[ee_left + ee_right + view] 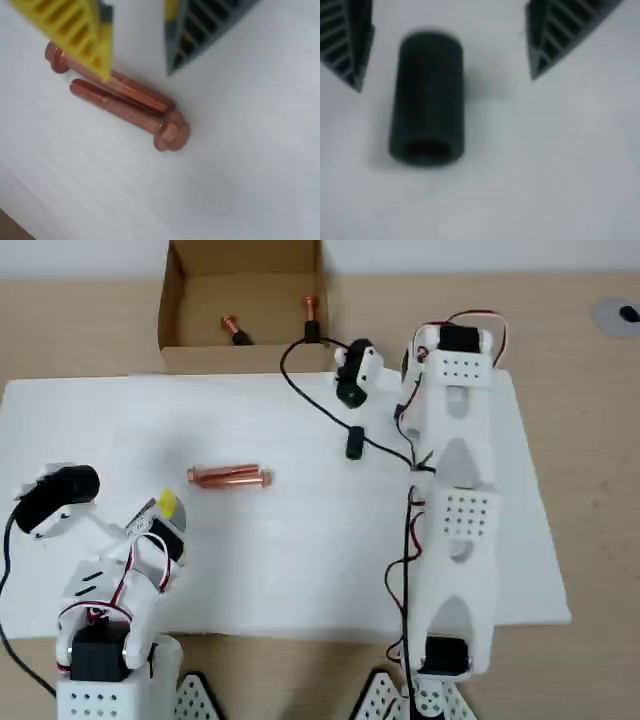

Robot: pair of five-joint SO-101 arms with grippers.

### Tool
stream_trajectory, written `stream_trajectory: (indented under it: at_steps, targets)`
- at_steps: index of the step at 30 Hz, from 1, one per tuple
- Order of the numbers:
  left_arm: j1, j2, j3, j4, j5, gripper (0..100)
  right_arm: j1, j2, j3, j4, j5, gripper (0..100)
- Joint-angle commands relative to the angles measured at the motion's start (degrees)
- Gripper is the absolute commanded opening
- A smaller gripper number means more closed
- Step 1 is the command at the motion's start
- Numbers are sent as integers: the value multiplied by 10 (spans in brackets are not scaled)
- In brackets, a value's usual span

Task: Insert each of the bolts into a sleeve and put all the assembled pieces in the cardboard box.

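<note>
White mat [300,560]: copper bolts [125,107], black sleeve [427,97]; left hand [136,72] partly open, right hand [445,80] wide

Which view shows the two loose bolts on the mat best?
The left wrist view: the bolts lie side by side, heads at opposite ends. The high view shows them small on the white mat; the right wrist view faces a black sleeve.

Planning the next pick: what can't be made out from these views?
High view: the two assembled pieces in the cardboard box are too small to judge the fit.
Left wrist view: the yellow finger covers part of one bolt.
Right wrist view: the black sleeve has a blurred bore; empty or not, unclear.
</note>
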Motion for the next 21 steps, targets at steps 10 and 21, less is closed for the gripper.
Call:
stream_trajectory:
  at_steps: [10, 21]
  targets:
    - [6, -5, -3, -7, -7, 89, 15, 73, -110, 25, -6, 19]
    - [6, -5, -2, -6, -29, 87, 36, 16, -110, 26, -34, 11]
